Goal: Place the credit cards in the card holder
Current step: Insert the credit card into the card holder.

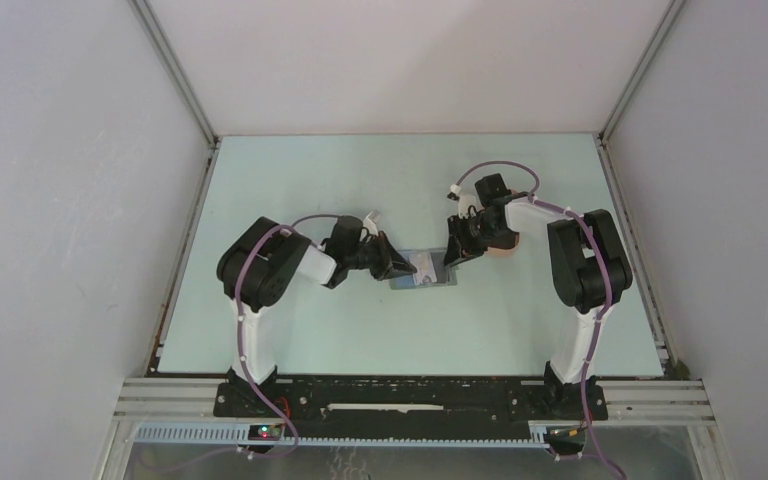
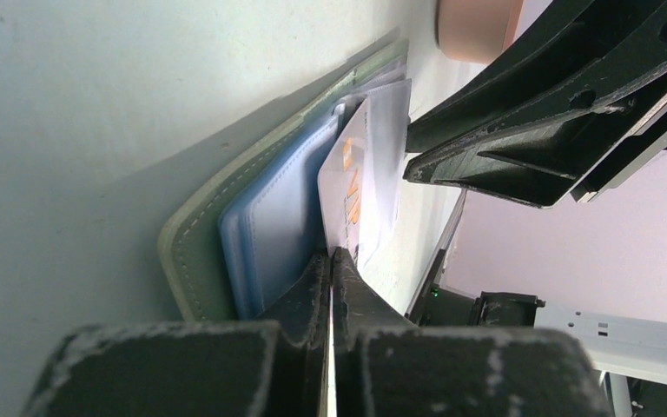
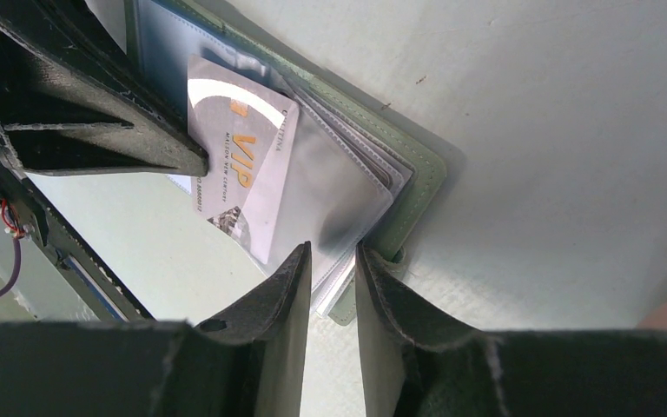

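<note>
pale green tabletop (image 1: 290,330) | l gripper (image 2: 332,258): jaws clamped on silvery plastic vip credit card (image 3: 234,165) | r gripper (image 3: 330,256): jaws narrow, clear sleeve (image 3: 339,191) edge between them, not pinched | grey-green fold-over card holder (image 3: 421,169): unfolded flat, table ctr | card: partly tucked under sleeve

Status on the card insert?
Left gripper shut on silver VIP card, card part-way into card holder. Right gripper straddles holder's edge, grip unclear. Pink tray aside, not interfering.

Plastics, and one soft cover.
I see the card holder (image 3: 427,174) has a matt, leather-like, stitched grey-green cover; its clear sleeves (image 3: 347,200) and the silvery credit card (image 3: 226,174) are glossy plastic catching glare. The right gripper (image 3: 330,252) has matt black fingers, rough and scuffed whitish.
</note>
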You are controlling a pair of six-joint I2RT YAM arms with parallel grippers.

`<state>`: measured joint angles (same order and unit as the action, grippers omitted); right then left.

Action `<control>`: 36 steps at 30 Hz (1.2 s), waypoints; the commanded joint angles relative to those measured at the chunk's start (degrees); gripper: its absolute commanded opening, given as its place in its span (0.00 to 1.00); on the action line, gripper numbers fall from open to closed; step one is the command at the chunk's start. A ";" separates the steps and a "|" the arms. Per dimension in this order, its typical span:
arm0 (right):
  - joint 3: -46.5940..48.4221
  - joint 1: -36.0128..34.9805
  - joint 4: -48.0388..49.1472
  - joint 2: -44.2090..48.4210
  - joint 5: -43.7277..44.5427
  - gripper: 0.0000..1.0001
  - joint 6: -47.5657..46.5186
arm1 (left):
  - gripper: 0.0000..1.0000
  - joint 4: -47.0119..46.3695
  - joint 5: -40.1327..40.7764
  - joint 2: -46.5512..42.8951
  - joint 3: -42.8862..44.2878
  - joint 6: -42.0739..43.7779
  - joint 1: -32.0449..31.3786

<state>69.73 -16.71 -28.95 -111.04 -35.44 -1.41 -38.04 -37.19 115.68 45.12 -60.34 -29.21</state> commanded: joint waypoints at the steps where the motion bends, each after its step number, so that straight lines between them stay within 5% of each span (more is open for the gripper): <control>1: 1.46 -0.88 0.08 0.08 0.81 0.34 -1.58 | 0.00 10.32 -1.30 -0.99 1.14 6.03 0.21; 26: 1.72 -1.31 -0.08 -0.04 2.31 0.27 -1.31 | 0.00 22.14 -2.70 -2.45 5.66 13.94 1.33; 36: 1.90 -1.49 -0.32 -0.22 2.13 0.28 -1.40 | 0.06 18.78 -2.47 -1.90 5.24 11.57 1.44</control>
<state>69.93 -17.69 -29.15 -111.04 -34.33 -1.65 -22.15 -40.73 113.67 50.50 -50.06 -27.92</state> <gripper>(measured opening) 0.276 0.035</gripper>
